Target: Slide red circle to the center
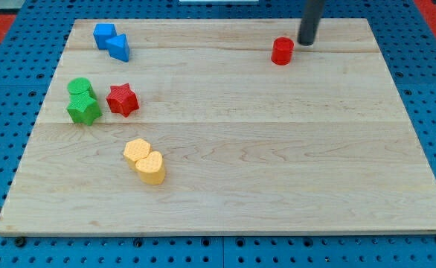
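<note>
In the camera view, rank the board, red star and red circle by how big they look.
1. Board, far the largest.
2. Red star.
3. Red circle, slightly smaller-looking, but it sits nearer the view's top, perhaps farther from the camera, so these two are unsure.
My tip stands just right of the circle.

All we show of ourselves is one straight dark rod, coming in from the view's top edge. It is round in section, charcoal to black, with a smooth matte surface and a faint lighter sheen running down one side. Our tip point(306, 43) is cut blunt and flat, the same width as the shaft above it. We can make out no cables, screws or markings on it.
</note>
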{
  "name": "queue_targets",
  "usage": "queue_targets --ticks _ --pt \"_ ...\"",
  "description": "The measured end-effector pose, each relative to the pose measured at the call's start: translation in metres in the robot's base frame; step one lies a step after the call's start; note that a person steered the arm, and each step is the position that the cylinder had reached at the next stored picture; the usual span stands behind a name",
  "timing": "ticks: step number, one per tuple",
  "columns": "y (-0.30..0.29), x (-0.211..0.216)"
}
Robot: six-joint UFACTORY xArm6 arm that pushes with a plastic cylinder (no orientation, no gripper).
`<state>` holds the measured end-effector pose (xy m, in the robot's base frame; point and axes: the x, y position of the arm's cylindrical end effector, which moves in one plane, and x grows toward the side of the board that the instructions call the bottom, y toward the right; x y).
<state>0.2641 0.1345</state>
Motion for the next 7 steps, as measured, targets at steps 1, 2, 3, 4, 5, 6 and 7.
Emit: queue_targets --ticks 1,2,3,4,5,6,7 --pt "-0.051 0.026" --pt "-0.088 0.056" --pt "-0.107 0.082" --pt "-0.108 0.082" --pt "-0.108 0.082" --pt "-0.108 0.082" --pt "-0.108 0.082"
